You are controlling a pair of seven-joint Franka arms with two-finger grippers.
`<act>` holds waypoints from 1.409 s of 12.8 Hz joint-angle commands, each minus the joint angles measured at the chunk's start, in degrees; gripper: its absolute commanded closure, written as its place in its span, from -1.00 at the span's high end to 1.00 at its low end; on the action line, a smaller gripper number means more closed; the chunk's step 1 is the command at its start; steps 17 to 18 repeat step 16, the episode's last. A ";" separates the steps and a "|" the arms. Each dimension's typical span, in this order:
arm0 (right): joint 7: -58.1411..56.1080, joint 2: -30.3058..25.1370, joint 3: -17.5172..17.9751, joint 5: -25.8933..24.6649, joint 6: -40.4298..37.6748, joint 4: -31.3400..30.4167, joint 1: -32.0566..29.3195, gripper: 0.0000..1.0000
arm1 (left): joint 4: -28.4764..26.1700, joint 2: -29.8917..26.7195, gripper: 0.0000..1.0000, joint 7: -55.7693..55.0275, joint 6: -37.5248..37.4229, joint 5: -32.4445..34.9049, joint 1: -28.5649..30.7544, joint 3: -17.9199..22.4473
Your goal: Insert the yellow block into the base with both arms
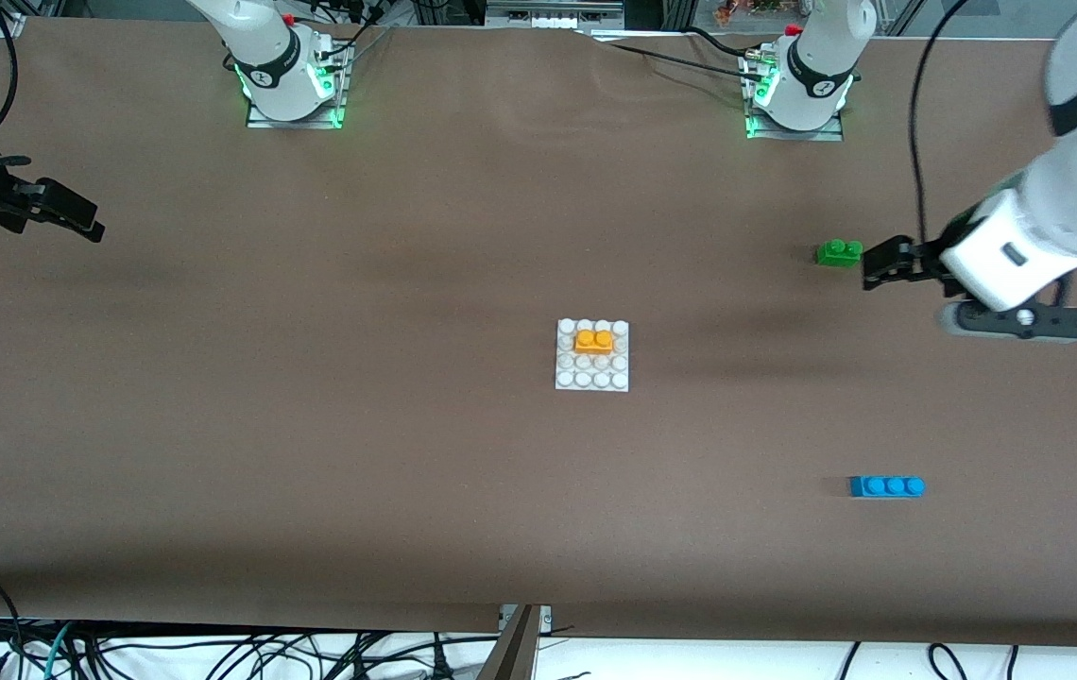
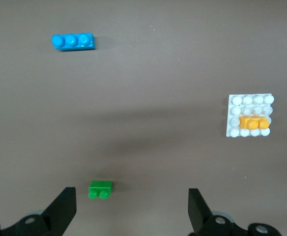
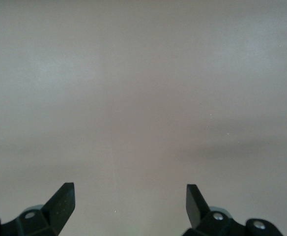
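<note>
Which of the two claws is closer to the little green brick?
The left gripper, open high above the table. The right gripper, also open, waits at the right arm's end of the table.

White jointed arms (image 1: 1058, 212) with black joint bands, black cables trailing to each. Green-lit bases (image 1: 293, 94) on metal plates, a red button beside each. Black two-finger grippers (image 1: 883, 263), wedge-tipped fingers (image 2: 62, 209), silver screws.

The orange-yellow block (image 1: 593, 339), two studs up, is sitting flat on the white studded base (image 1: 592, 377), in its second row from the robots. Both are lying mid-table, well apart from either open gripper.
</note>
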 commanded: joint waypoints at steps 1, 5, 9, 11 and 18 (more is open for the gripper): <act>-0.69 -0.52 0.46 0.04 -0.49 -0.12 -0.60 1.00 | -13.33 -10.01 1.00 4.44 5.20 -2.10 -3.71 6.51; -0.69 -0.52 0.46 0.04 -0.49 -0.12 -0.60 1.00 | -25.77 -16.46 1.00 3.38 13.15 -1.75 -7.46 11.41; -0.69 -0.52 0.46 0.04 -0.49 -0.12 -0.60 1.00 | -25.16 -16.20 1.00 3.56 13.33 2.28 -7.58 10.92; -0.69 -0.52 0.55 0.04 -0.49 -0.12 -0.60 1.00 | -24.81 -16.11 1.00 3.30 13.41 2.29 -6.35 9.95; -0.69 -0.52 0.46 0.04 -0.49 -0.21 -0.60 1.00 | -24.46 -15.41 1.00 4.17 13.41 1.94 -5.11 9.94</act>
